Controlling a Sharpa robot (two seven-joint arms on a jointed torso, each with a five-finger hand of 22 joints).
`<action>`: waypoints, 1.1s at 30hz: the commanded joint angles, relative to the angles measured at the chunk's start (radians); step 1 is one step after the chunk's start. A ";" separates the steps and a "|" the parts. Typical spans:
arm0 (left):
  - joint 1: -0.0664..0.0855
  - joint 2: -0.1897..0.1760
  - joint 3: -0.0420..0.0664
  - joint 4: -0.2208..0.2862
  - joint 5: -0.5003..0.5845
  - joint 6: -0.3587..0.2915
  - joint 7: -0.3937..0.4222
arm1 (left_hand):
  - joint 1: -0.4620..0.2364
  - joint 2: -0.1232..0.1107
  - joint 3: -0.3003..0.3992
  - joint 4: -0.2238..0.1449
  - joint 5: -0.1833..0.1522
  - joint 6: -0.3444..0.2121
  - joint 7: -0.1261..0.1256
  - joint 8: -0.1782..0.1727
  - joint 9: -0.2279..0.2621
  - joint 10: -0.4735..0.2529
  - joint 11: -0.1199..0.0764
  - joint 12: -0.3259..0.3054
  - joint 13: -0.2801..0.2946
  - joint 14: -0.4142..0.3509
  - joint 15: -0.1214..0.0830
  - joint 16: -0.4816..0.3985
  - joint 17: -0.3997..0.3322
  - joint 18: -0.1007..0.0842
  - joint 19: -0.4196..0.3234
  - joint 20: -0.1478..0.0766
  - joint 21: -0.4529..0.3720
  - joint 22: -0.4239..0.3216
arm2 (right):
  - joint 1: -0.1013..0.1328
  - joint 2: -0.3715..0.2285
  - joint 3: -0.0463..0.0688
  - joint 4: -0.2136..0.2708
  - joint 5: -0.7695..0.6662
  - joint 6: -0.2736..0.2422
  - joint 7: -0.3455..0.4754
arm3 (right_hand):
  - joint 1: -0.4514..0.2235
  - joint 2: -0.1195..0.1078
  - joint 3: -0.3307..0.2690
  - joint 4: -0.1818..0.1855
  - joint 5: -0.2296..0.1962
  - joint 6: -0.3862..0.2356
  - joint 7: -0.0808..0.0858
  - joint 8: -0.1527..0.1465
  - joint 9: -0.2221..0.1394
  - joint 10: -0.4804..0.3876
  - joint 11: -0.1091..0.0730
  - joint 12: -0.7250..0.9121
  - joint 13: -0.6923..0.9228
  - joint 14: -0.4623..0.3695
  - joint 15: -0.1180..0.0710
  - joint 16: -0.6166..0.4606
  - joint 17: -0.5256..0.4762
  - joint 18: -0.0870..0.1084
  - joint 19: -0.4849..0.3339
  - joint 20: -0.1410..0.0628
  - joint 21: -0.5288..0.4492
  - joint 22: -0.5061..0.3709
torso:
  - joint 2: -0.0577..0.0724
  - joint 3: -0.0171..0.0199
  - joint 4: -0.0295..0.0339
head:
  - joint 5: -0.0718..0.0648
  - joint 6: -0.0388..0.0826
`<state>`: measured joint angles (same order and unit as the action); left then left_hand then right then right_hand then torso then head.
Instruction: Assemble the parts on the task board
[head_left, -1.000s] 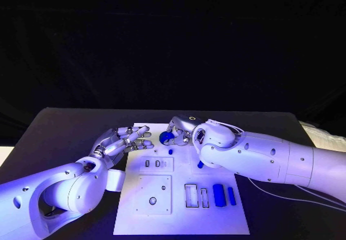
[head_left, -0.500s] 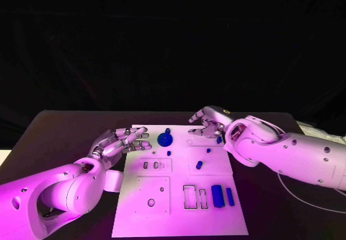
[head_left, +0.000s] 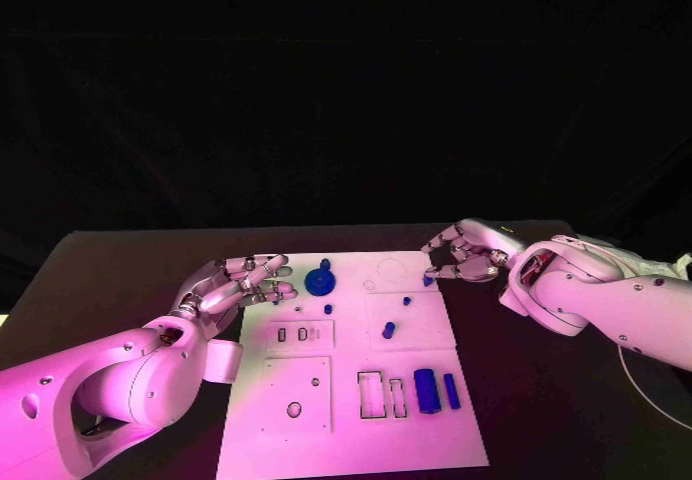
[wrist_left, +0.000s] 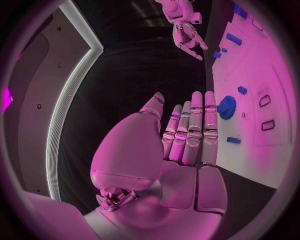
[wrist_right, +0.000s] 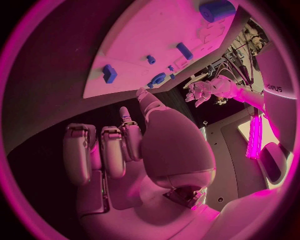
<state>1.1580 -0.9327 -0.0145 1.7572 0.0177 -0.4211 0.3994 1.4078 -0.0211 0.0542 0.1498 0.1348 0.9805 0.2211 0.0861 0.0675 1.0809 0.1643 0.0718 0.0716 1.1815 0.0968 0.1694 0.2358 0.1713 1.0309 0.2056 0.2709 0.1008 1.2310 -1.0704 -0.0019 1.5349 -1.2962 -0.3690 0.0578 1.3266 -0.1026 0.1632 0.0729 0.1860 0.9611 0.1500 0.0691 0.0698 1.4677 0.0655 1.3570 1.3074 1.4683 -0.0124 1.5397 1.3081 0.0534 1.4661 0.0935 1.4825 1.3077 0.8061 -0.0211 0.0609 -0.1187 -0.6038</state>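
A black counter (head_left: 116, 260) carried the white task board (head_left: 353, 420) at its middle, dark room behind it. The left hand (head_left: 238, 283) hovered over the board's left edge near the far end, fingers (wrist_left: 195, 125) straight and side by side, grasping nothing; it seemed placed there to wait its turn. Just beside its fingertips a blue gear (head_left: 319, 281) sat on the board, apparently seated at its station. The right hand (head_left: 469, 256) hovered at the board's far right corner, its fingers (wrist_right: 100, 150) loosely curled; a small blue piece (head_left: 428, 281) showed at its fingertips, but whether it was pinched or merely lying on the board could not be told. Other small blue parts (head_left: 388, 329) lay scattered mid-board, while a blue block (head_left: 426, 389) and a slimmer blue bar (head_left: 453, 391) rested near the empty rectangular slots (head_left: 372, 393) at the near end, likely laid out beside the recesses meant to take them.
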 joint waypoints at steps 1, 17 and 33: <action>0.001 0.003 0.001 -0.004 0.002 0.026 0.012 | 0.003 0.005 -0.001 -0.007 -0.005 -0.006 0.003 -0.004 0.000 -0.009 -0.001 -0.007 -0.001 0.001 0.006 -0.003 0.001 0.011 0.002 0.005 -0.005 -0.001 | -0.012 -0.003 -0.001 -0.024 0.027 0.034 0.061 | 0.009 0.000 -0.001 -0.009 0.005 0.006 0.000 -0.004 -0.002 0.003 -0.005 -0.004 0.120 0.087 -0.001 0.001 0.188 -0.012 0.015 -0.003 0.005 0.069 | 0.000 0.0050 -0.0036 | -0.004 0.000; 0.000 0.006 0.000 -0.017 0.002 0.028 0.012 | 0.003 0.005 0.000 -0.007 -0.005 -0.006 0.003 -0.004 0.000 -0.009 -0.001 -0.006 -0.001 0.002 0.006 -0.004 0.001 0.011 0.002 0.005 -0.005 -0.001 | -0.046 0.042 -0.001 -0.112 0.028 0.040 0.057 | 0.011 -0.001 -0.003 -0.012 0.005 0.003 0.001 -0.005 -0.002 0.001 -0.004 -0.008 0.118 0.088 -0.001 0.002 0.190 -0.012 0.014 -0.003 0.004 0.068 | -0.001 0.0017 -0.0022 | -0.002 -0.008; 0.000 0.008 0.000 -0.021 0.002 0.028 0.011 | 0.004 0.006 0.000 -0.008 -0.005 -0.006 0.003 -0.004 0.000 -0.009 -0.001 -0.006 -0.001 0.002 0.006 -0.004 0.002 0.011 0.002 0.005 -0.005 -0.001 | -0.067 0.084 -0.001 -0.142 0.024 0.055 0.051 | 0.024 0.025 0.008 -0.027 -0.005 0.036 -0.004 0.006 0.002 0.003 -0.008 -0.006 0.121 0.088 -0.004 0.002 0.192 -0.012 0.014 -0.004 0.004 0.068 | -0.002 0.0010 -0.0026 | -0.001 -0.017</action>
<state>1.1575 -0.9262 -0.0147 1.7358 0.0180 -0.4136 0.4001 1.4077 -0.0211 0.0542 0.1499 0.1348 0.9805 0.2211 0.0861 0.0675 1.0809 0.1643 0.0718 0.0716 1.1815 0.0968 0.1694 0.2359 0.1713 1.0309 0.2056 0.2709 0.1009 1.1667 -0.9886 -0.0021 1.3937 -1.2679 -0.3363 0.1038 1.3465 -0.0831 0.1728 0.0522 0.1854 0.9939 0.1460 0.0691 0.0713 1.4677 0.0655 1.3533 1.3108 1.4682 -0.0125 1.5397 1.3077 0.0534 1.4661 0.0935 1.4824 1.3073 0.8048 -0.0198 0.0592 -0.1212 -0.6207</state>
